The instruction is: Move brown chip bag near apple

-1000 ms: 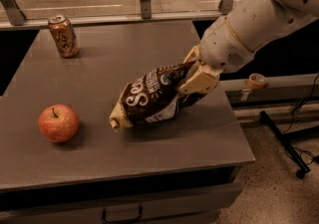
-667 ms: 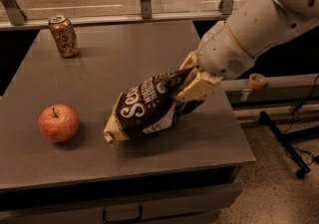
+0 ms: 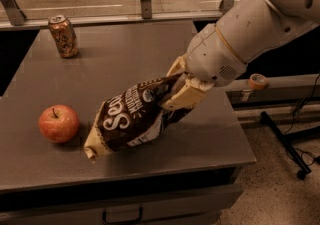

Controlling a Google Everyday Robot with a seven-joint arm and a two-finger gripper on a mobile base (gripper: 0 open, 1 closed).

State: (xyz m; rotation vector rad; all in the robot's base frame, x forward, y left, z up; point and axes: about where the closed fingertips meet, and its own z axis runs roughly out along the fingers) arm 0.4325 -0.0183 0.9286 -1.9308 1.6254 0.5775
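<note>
Camera view showed the white, rounded robot arm [image 3: 240,39] reaching in from the 2 o'clock side over a flat grey-brown metal table [image 3: 125,54]. Its tan two-finger gripper [image 3: 179,85] was starting to open around the upper end of the brown chip bag [image 3: 132,119], a crinkled dark brown foil packet with large white lettering and tan sealed ends, with one finger above that end and the other below it. The bag lay slanted over the table's 5 o'clock area, its upper end pointing toward 2 o'clock and its free, pale sealed end dipping toward 8 o'clock; whether that low end rested on the surface could not be told, though a shadow lay right beneath it. The apple [image 3: 59,123], round, red-orange and short-stemmed, sat upright at the table's 8 o'clock, near the bag's low end but apart from it. A small orange-brown soda can [image 3: 63,36] stood upright at 11 o'clock, well apart from both. Off the table at 3 o'clock, an orange roll of tape [image 3: 258,80] rested on a grey ledge. A dark drawer handle [image 3: 122,217] showed below the table's front edge at 6 o'clock.
</note>
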